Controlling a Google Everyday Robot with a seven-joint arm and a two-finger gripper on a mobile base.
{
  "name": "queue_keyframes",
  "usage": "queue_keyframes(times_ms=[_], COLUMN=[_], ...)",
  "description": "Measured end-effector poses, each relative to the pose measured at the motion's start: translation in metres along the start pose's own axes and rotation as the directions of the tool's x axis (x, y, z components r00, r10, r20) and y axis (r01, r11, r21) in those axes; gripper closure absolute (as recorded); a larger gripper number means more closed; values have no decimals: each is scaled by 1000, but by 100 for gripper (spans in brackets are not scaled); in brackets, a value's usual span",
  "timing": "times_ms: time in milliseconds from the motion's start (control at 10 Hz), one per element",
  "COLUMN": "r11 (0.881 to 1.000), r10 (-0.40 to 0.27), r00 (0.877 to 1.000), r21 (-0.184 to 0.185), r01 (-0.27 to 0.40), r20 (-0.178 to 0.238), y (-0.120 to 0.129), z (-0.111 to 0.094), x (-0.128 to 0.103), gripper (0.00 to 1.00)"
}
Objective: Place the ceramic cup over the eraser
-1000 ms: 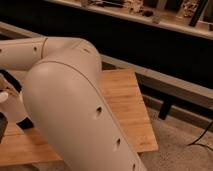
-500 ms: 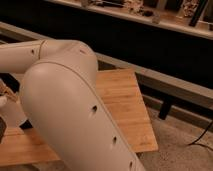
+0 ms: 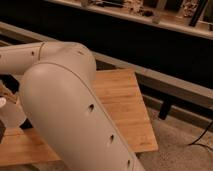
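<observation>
One bulky cream-coloured robot arm (image 3: pixel 65 110) fills most of the camera view, its elbow bent over a pale wooden slatted table (image 3: pixel 122 105) beside a dark shelving unit (image 3: pixel 150 40). The gripper itself lies out of sight past the left edge, its fingers drawn together; whether they pinch anything cannot be told. A plain white rounded form (image 3: pixel 11 112) at the far left may be the ceramic cup; the small flat black eraser is hidden. The risk, as judged here: with the arm blocking the view, the cup could come down off-centre and land beside the eraser, or tip. No brand, label or writing is readable.
</observation>
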Motion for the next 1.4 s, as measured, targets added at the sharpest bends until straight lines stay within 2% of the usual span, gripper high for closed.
queue_keyframes(times_ms=[700,1400], r11=[1000,999], r10=[6,17], r00=[1000,1000], r21=[19,-30], r01=[-6,-18], r20=[-15,-21], y=[-18,-30], z=[35,66], x=[-8,-8], gripper=[100,100])
